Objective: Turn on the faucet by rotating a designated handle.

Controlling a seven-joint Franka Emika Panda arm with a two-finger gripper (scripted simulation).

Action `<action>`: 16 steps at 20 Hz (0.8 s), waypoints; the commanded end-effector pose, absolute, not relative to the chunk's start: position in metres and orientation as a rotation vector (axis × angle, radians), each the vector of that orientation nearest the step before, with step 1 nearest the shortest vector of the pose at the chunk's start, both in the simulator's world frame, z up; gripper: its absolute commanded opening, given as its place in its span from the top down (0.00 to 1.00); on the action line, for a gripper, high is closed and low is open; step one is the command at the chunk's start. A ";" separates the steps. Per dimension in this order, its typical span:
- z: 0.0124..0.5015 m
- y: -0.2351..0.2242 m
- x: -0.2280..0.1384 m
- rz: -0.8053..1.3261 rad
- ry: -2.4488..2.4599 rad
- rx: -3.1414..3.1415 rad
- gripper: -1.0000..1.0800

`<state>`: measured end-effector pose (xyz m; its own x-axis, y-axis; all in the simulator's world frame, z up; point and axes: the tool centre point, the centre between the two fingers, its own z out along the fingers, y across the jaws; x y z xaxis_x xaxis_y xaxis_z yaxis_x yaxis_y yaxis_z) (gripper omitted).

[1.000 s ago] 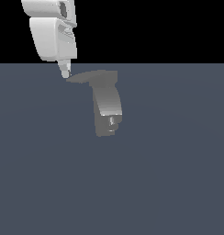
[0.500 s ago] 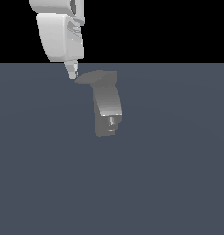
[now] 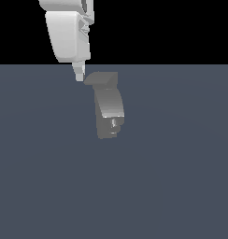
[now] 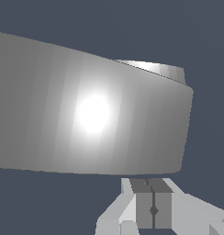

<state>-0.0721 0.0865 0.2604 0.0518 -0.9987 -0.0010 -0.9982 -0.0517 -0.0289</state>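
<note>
From the exterior view, the small grey metallic faucet [image 3: 109,112] with its curved, blocky upright body stands on the flat slate-blue floor [image 3: 181,177], a small nub low on its front. Its thin flat grey handle [image 3: 100,78] lies across the top and tapers toward the exterior view's left. The white robot arm [image 3: 67,35] reaches down from above, and its narrow white gripper [image 3: 79,74] sits just beside the handle's pointed end, on the exterior view's left of it, so close that it looks to be touching, though I can't be sure. From the wrist view, a broad grey metal surface [image 4: 91,114], part of the faucet though I can't say which part, fills most of the picture, with a bright highlight on it, and the gripper's fingers [image 4: 143,209] show pressed together with only a thin seam between them, so the gripper is closed on nothing. To my eye the step in hand is the push itself: the closed fingertips are set against the lever's tip. The next move would call for a steady sideways sweep that follows the handle's arc around the faucet top, without slipping off the point.
</note>
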 end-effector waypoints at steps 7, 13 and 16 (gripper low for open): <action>0.254 0.030 -0.076 -0.014 2.176 -2.253 1.00; 0.250 -0.008 -0.079 -0.004 2.183 -2.254 1.00; 0.249 -0.025 -0.080 0.000 2.187 -2.255 1.00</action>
